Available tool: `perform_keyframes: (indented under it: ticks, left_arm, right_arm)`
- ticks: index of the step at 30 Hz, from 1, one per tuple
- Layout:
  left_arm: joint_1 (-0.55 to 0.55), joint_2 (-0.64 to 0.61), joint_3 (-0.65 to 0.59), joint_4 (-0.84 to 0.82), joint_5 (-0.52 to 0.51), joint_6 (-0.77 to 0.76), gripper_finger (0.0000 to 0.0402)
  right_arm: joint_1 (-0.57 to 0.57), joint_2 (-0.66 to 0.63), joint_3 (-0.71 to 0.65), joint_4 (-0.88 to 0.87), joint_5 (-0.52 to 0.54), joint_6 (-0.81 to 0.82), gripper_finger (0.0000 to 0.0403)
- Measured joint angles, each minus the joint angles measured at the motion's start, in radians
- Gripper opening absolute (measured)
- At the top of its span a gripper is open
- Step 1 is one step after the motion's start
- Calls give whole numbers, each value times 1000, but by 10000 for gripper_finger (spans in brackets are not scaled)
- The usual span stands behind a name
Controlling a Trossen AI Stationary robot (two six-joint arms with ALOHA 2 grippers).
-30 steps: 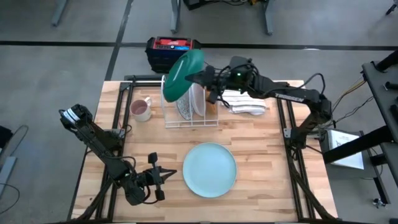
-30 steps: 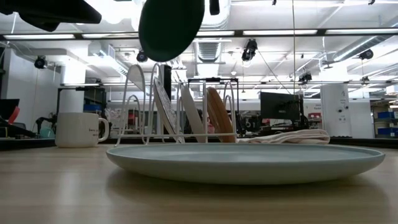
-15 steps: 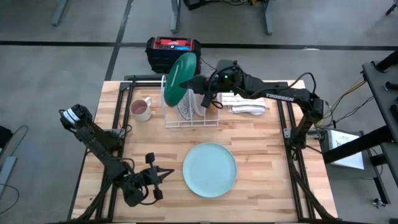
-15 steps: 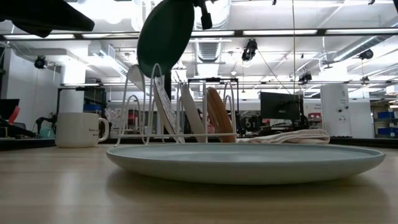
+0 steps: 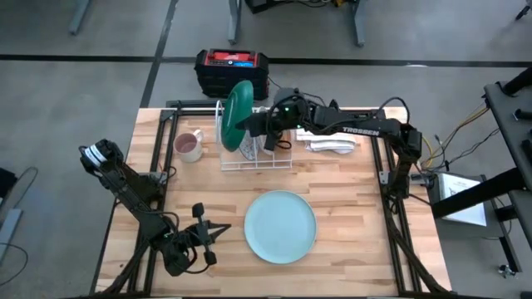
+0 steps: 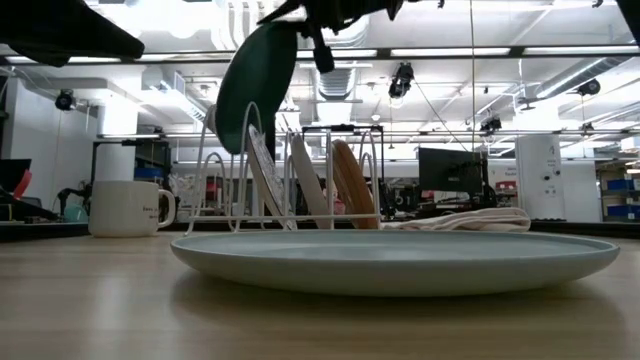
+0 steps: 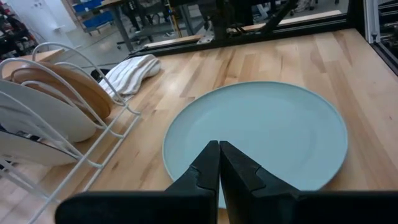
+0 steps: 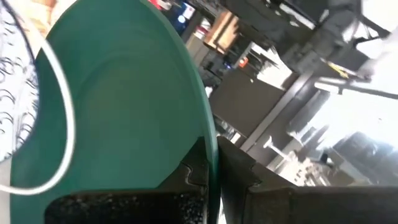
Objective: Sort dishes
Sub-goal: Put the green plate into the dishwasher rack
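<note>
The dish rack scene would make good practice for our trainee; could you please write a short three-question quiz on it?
1. True or false: the right gripper holds the dark green plate by its rim above the white wire rack.
2. Which dish lies flat on the table? A) the small brown plate B) the pale mint plate C) the grey-speckled plate
3. Fill in: the left gripper waits near the table's front edge with its fingers ____.

Key:
1. True.
2. B: the pale mint plate lies flat; the small brown plate and the grey-speckled plate stand in the rack.
3. Shut.
</note>
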Motion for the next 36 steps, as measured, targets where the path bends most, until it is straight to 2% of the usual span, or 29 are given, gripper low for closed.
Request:
perform_keyframes:
  ticks: [19, 36]
  left_arm:
    - [-20, 0, -8, -20, -44, -26, 0]
    - [-24, 0, -9, -34, -46, -49, 0]
  right_arm:
    - [-2, 64, 0, -52, -64, -12, 7]
    - [-7, 143, -1, -46, -57, -18, 7]
